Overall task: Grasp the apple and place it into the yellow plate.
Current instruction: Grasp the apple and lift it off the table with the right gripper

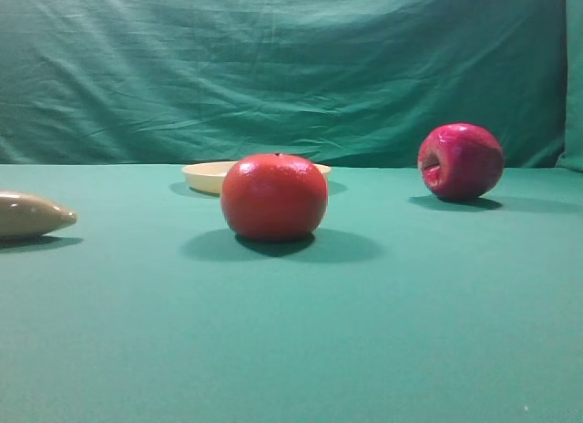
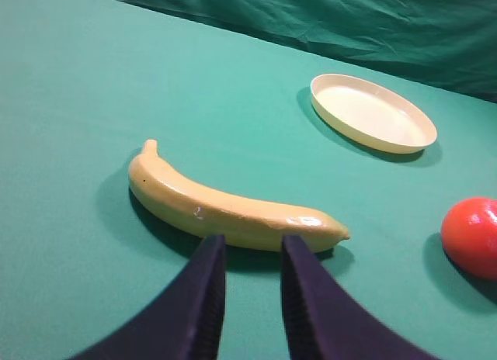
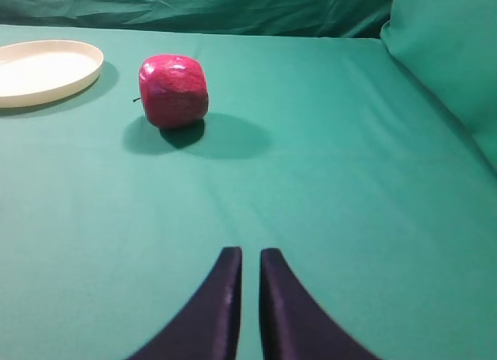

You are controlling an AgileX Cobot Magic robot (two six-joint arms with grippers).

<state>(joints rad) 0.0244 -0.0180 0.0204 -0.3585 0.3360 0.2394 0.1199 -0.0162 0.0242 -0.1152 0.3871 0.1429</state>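
Two pincers show only in their own wrist views. Low in the right wrist frame, the right pincer (image 3: 250,261) has its dark fingers nearly together, a thin slit between the tips, holding nothing, over bare green cloth. The left pincer (image 2: 253,247), at the bottom of the left wrist frame, stands with a narrow gap between its fingers, also gripping nothing, its tips just in front of a banana (image 2: 233,206) lying on its side.

Beyond the right pincer, toward the upper left of that frame, the apple (image 3: 173,91) rests on the counter (image 3: 349,181), well apart from the fingers. The yellow plate (image 3: 46,71) lies further left at the frame edge, near the apple but not touching it, with nothing on it.

From the exterior high view the apple (image 1: 461,160) sits at right, an orange-red fruit (image 1: 274,196) at centre, the plate (image 1: 208,175) behind it. Green cloth covers the counter and a wrinkled green drape (image 1: 273,67) hangs across the back
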